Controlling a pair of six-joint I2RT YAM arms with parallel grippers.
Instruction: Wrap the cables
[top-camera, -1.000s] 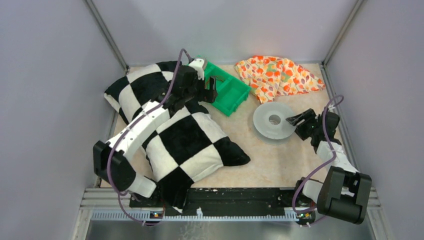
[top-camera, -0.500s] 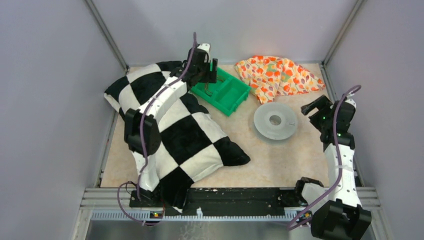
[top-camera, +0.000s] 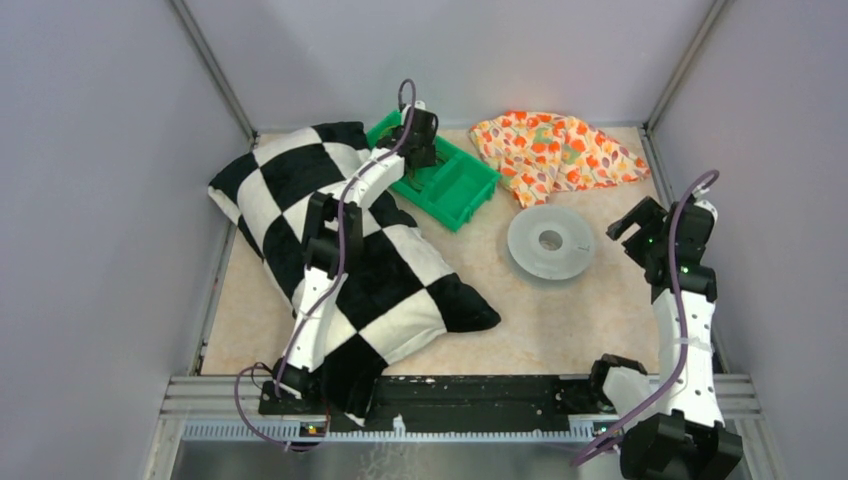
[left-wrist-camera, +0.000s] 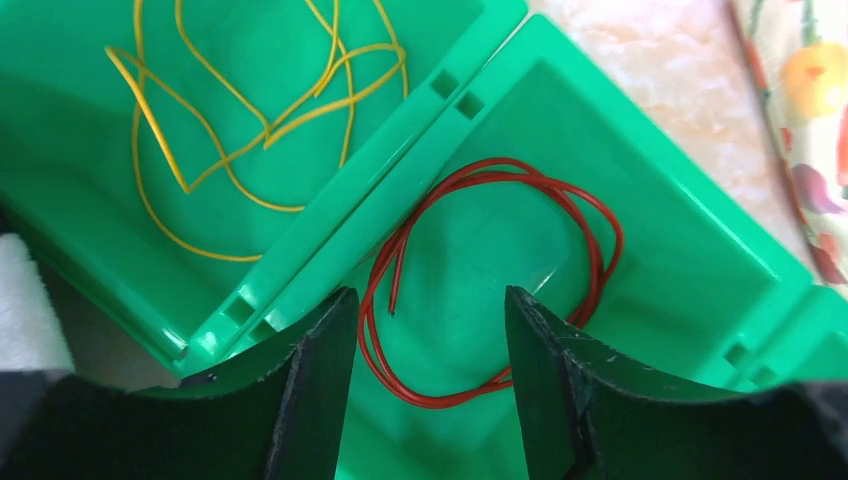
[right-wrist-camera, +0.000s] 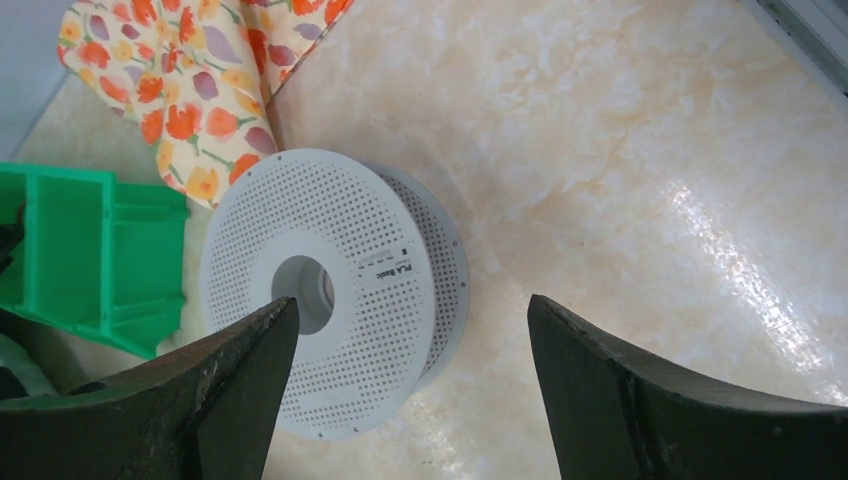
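Left wrist view looks down into a green tray (left-wrist-camera: 690, 250). The left hand (left-wrist-camera: 428, 300) hangs over one compartment with its fingers partly apart and nothing between them. Directly under that hand lies a red cable (left-wrist-camera: 500, 165) in a loose double loop, one free end showing in the gap between the fingers. A yellow cable (left-wrist-camera: 268, 128) sprawls in the neighbouring compartment, off past one finger and beyond the divider. Whether the fingertips touch the tray floor I cannot tell.

The right hand (right-wrist-camera: 412, 303) is spread wide and empty above the tabletop (right-wrist-camera: 620, 150). Ahead of it lies a flat white perforated spool (right-wrist-camera: 340, 250), with a floral cloth (right-wrist-camera: 200, 80) just beyond, its edge behind the spool's far rim.
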